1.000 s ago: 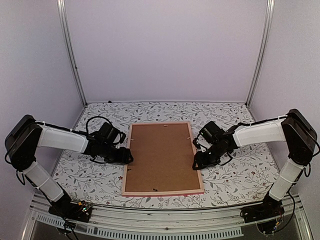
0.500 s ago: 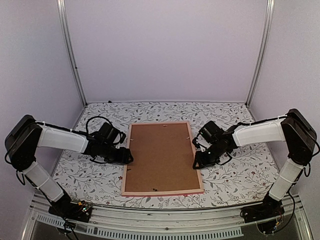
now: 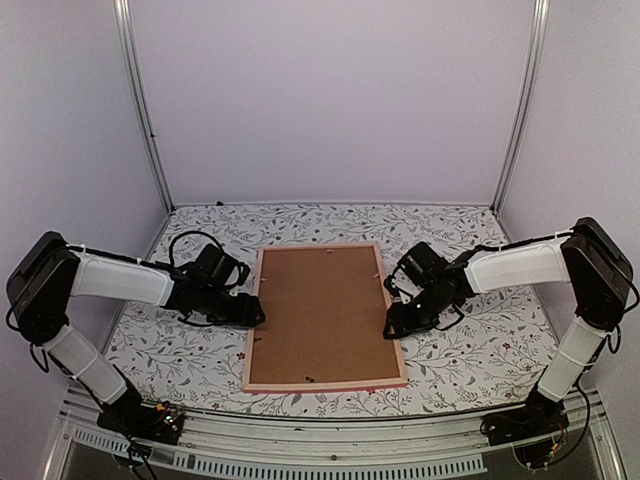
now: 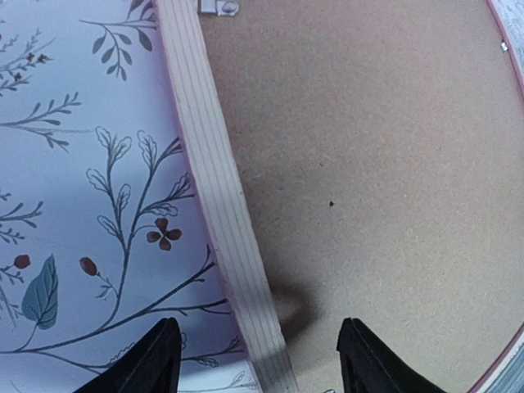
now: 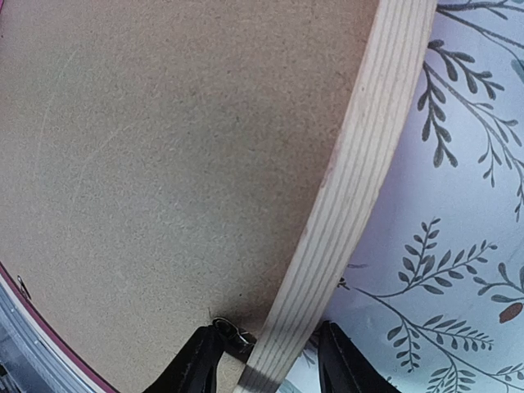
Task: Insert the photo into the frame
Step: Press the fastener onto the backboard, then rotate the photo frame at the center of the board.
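The pink frame lies face down in the middle of the table, its brown backing board upward. The photo is out of view. My left gripper is at the frame's left rail; it is open, one finger over the tablecloth and the other over the board. My right gripper is at the right rail. It stands open astride that rail, close on both sides, its inner finger against a small metal clip on the board.
A floral tablecloth covers the table around the frame. Another metal clip sits by the left rail farther along. White walls and metal posts enclose the back and sides.
My right gripper has edged a little inward against the frame's right rail. The left gripper and the frame have hardly moved.
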Motion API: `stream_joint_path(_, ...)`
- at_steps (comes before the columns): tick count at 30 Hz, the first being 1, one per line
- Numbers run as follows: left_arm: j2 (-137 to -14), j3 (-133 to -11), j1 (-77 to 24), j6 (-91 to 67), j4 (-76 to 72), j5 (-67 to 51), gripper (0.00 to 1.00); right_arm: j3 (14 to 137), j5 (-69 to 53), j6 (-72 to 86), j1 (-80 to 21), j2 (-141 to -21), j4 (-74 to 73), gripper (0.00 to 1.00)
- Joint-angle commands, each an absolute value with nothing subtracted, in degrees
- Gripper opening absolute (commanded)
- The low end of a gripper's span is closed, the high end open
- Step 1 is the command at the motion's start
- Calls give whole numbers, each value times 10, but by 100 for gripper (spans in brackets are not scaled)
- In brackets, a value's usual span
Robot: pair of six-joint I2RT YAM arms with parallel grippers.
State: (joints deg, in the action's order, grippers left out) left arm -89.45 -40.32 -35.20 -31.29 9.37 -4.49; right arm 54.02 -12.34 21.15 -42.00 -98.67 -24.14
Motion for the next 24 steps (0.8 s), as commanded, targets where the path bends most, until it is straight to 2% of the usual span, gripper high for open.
stream_joint_path(1,-871,-401,-356,-305,104,-34,70,524,-123,219,-417,-989,-240,44)
stream_joint_path(8,-858,-408,-354,-301,115,-22,76,540,-123,245,-382,-993,-228,45)
stream_joint_path(17,-847,-410,-351,-297,124,-8,79,626,-99,227,-376,-1073,-232,45)
stream_joint_path(20,-845,-410,-347,-292,127,-4,79,648,-88,214,-375,-1097,-241,38)
stream_joint_path(24,-846,-414,-341,-280,131,-3,81,664,-80,187,-364,-1116,-246,24)
